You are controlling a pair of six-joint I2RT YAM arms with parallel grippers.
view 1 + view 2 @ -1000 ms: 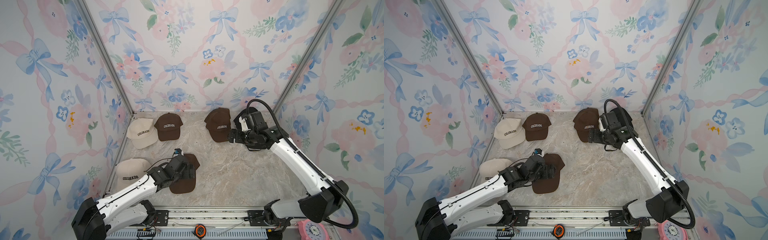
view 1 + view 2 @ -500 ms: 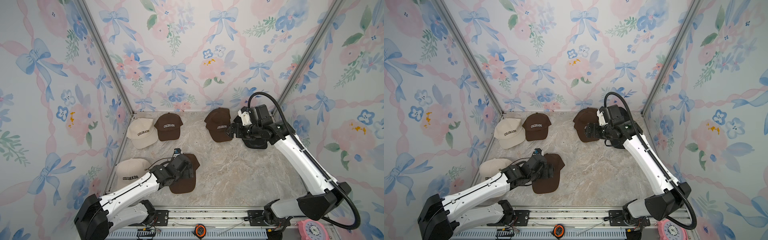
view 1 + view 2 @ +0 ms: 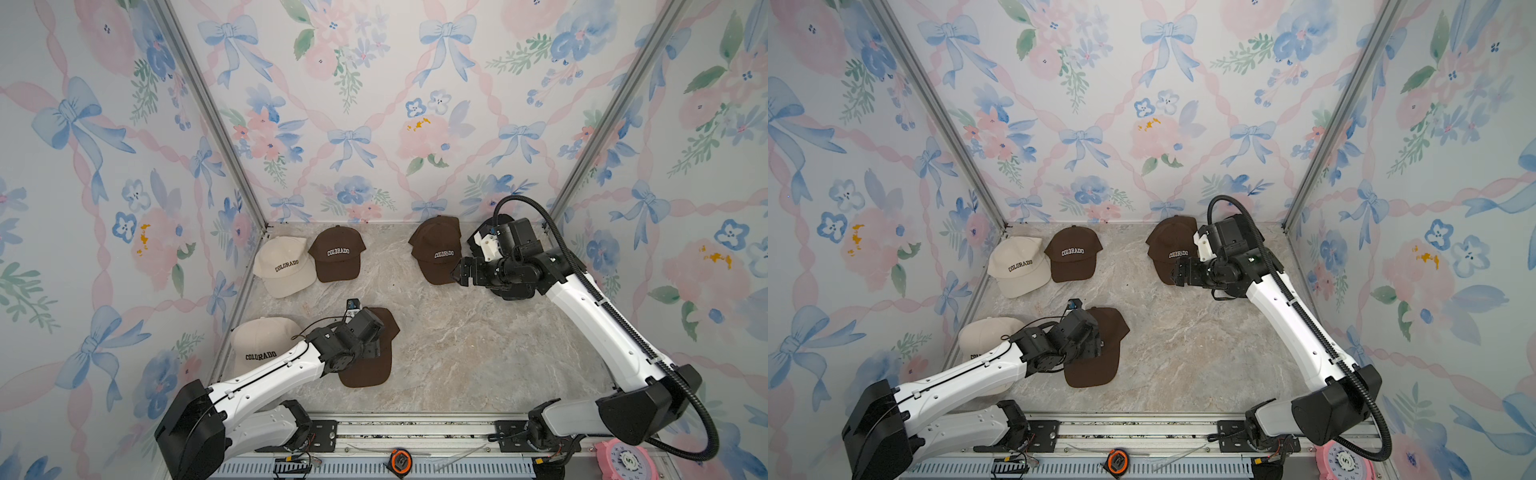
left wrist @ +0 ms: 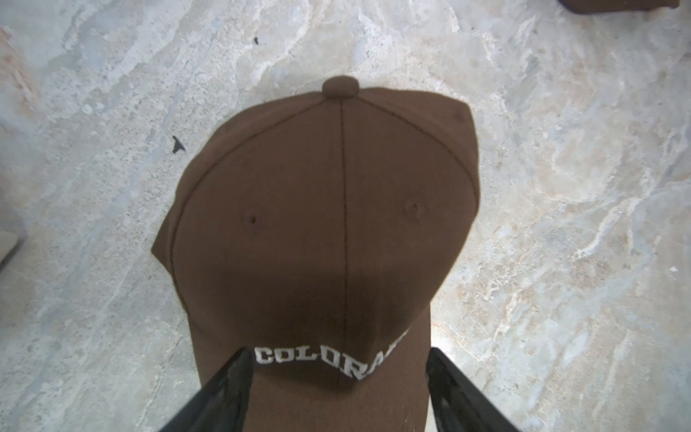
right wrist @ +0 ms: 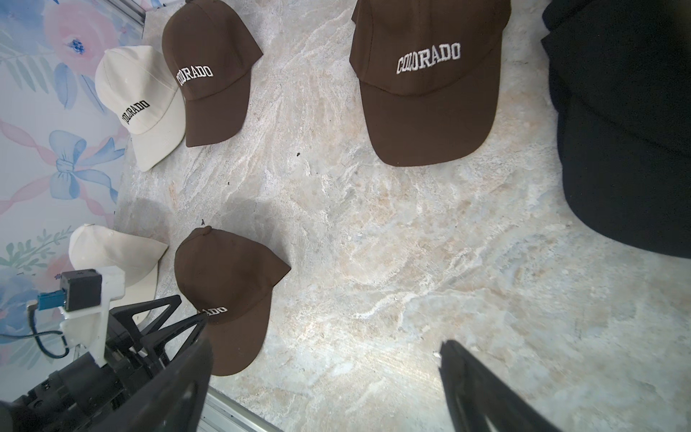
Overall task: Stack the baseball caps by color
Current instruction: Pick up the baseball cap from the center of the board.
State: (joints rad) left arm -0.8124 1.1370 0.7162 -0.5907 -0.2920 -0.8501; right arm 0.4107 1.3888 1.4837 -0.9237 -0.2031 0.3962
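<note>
Brown cap between left gripper fingers (front panel).

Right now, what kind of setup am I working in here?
Probably a staged robot test booth, not a real room: floral bow wallpaper panels on aluminium framing, a marble-look tabletop, and two arms bolted to a front rail.

Three brown COLORADO caps, two cream caps, black caps, all lying brim-forward
</note>
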